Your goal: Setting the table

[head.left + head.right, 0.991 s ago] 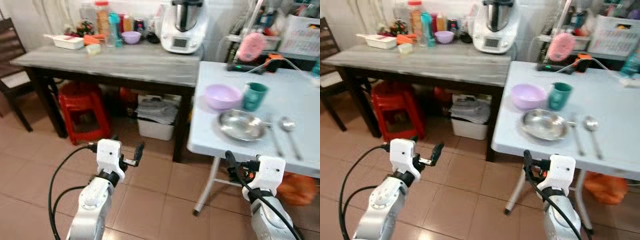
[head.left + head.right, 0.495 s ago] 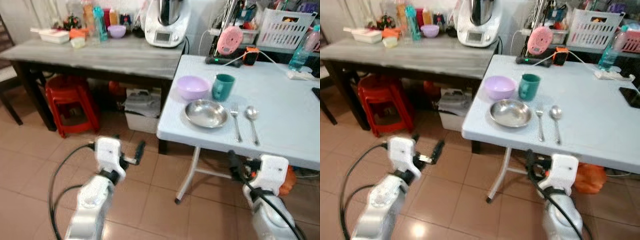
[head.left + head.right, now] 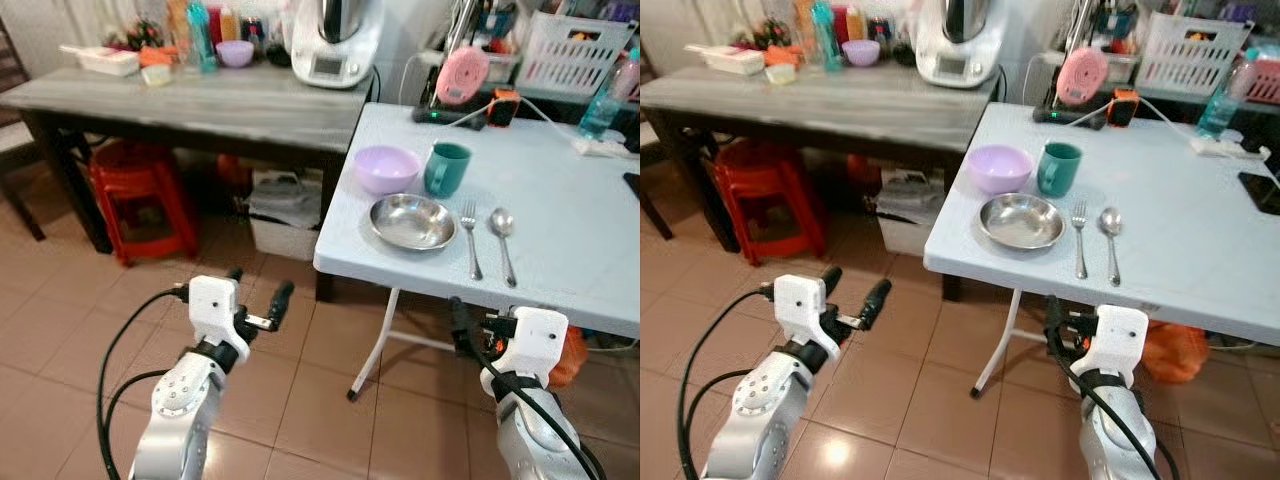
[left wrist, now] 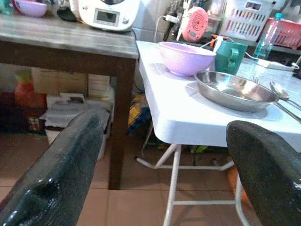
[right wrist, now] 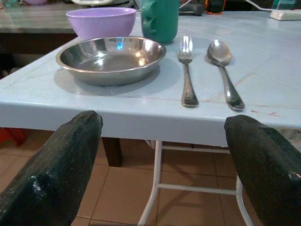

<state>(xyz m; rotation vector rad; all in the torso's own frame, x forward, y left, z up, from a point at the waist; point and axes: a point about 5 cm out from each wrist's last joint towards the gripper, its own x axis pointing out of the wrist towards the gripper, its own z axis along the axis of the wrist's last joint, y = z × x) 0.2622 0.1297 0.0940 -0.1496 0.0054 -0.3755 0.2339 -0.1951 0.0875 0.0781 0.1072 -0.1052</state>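
Hovering right pincer (image 3: pixel 1055 322) agape in front of table edge, steel plate (image 3: pixel 1020 221) beyond

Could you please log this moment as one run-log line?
left gripper: open, idle | right gripper: open, in front of table edge | steel plate, fork, spoon, purple bowl, green mug: set

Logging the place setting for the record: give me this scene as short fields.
table: white folding table
plate: steel plate near the front edge
behind plate: purple bowl, green mug
right of plate: fork, then spoon
left hand: open, low, off the table
right hand: open, in front of the table edge
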